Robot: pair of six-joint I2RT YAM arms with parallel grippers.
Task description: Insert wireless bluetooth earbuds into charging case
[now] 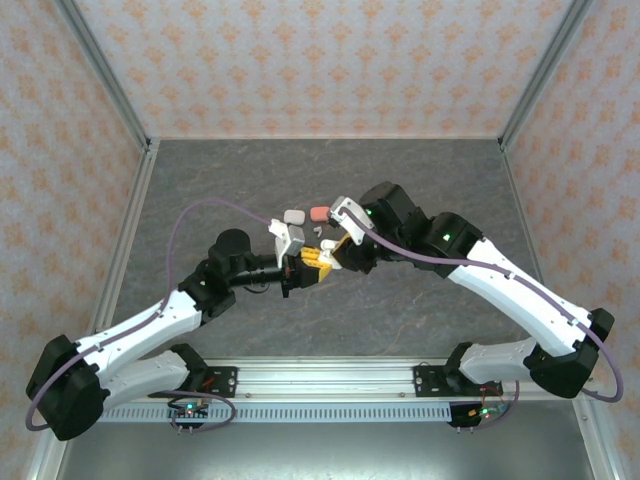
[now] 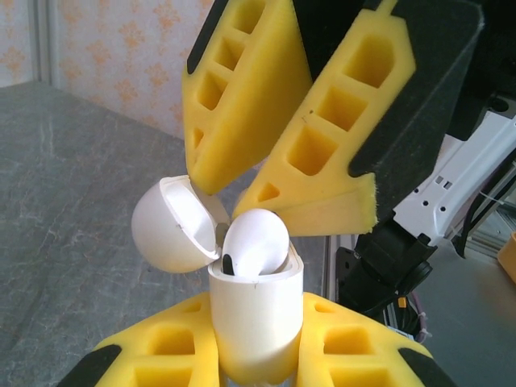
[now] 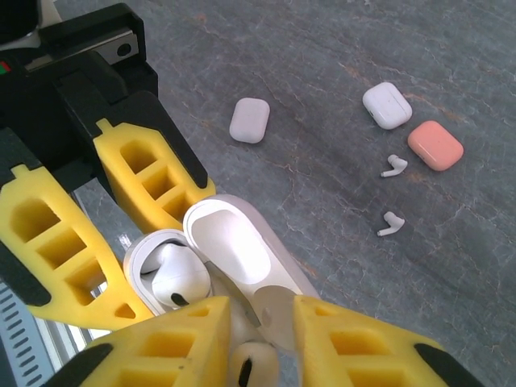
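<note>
So two white earbuds are sitting head-up in the open charging case (image 2: pixel 256 314), with the lid (image 2: pixel 173 230) hanging off toward 9 o'clock in the left wrist view. The left tool (image 2: pixel 258 355) is clamping that case upright between its yellow fingers. The right tool (image 2: pixel 230 201) is hovering right over the earbuds. Its jaws are standing a little apart, and from that angle nothing is showing between them.

The right wrist view is looking down into the case, and it's showing stuff the left wrist isn't getting. Two loose earbuds (image 3: pixel 393 167) are lying on the worktop (image 3: pixel 322 72) around 2 o'clock from the held case. Three closed cases are sitting further out: a pale case (image 3: pixel 250 119) at 12, then a white case (image 3: pixel 387 105) and a coral case (image 3: pixel 435 145) near 2.

From the top, the two tools are meeting mid-worktop. The worktop is looking like grey veined stone. Pink wallpapered walls (image 1: pixel 300 60) with an orange pattern are boxing it in, and a metal rail (image 1: pixel 330 375) is running along 6 o'clock.
</note>
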